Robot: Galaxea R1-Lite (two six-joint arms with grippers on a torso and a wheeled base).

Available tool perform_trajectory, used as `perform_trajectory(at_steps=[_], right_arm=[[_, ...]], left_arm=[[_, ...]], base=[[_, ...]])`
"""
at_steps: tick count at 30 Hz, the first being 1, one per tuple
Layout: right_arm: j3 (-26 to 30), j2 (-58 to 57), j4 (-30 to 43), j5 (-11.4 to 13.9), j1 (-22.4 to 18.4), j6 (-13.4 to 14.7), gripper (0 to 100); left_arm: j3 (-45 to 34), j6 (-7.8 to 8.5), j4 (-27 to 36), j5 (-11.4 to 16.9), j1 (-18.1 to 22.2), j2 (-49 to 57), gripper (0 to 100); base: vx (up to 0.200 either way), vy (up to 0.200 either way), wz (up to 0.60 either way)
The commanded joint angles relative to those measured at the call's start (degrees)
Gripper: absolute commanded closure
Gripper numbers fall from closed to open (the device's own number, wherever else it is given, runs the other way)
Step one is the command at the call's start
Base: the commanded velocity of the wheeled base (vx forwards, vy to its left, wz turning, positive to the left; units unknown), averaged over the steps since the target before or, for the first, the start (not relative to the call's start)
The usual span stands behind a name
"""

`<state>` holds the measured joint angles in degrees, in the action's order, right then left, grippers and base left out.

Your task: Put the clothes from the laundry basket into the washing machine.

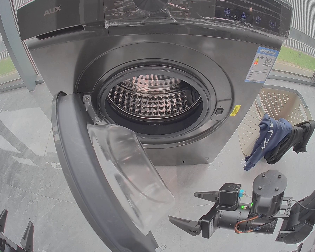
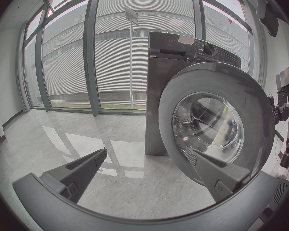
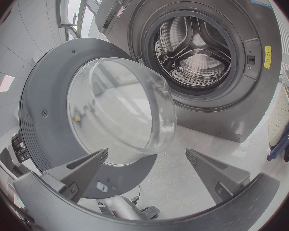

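The washing machine (image 1: 59, 63) has its door (image 1: 77, 165) swung wide toward my left, glass bowl facing out. That leaves the mouth of the drum (image 1: 150, 95) free, and I see no clothes in it, so I judge the loading has not begun.

The laundry basket (image 1: 287, 102) stands on the floor just beside the machine on my right. A navy garment (image 1: 269, 137) hangs over its near rim with a black garment (image 1: 299, 132) touching it on the far side. Draped like that, both offer loose folds above the rim, which I reckon are easier to pinch than cloth lying deep in the basket.

The right fingers (image 1: 185, 224) sit low over the floor, between the open door and the basket. They are spread wide, hold nothing and touch nothing. They point toward the door rather than the clothes, so I would have to turn that wrist to the basket first.

The left fingers (image 2: 77, 170) are low on the outer side of the door, also apart and empty. From there that arm has the door between it and the drum, so I judge the right arm suits the pick better.
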<state>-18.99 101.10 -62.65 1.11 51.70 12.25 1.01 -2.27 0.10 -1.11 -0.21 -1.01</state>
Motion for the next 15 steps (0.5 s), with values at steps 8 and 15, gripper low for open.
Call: perform_trajectory(at_steps=[8,15], right_arm=[[-3.68,0.77,0.6,-0.41,-9.34,-0.74,0],[-6.32,7.18,0.07,-1.46,-9.6,-0.83,0]], left_arm=[[-0.92,-0.02,-0.01,-0.03,-0.06,0.75,0],[-0.92,-0.02,-0.01,-0.03,-0.06,0.75,0]], base=[[0.0,0.0,0.0],[0.0,0.0,0.0]])
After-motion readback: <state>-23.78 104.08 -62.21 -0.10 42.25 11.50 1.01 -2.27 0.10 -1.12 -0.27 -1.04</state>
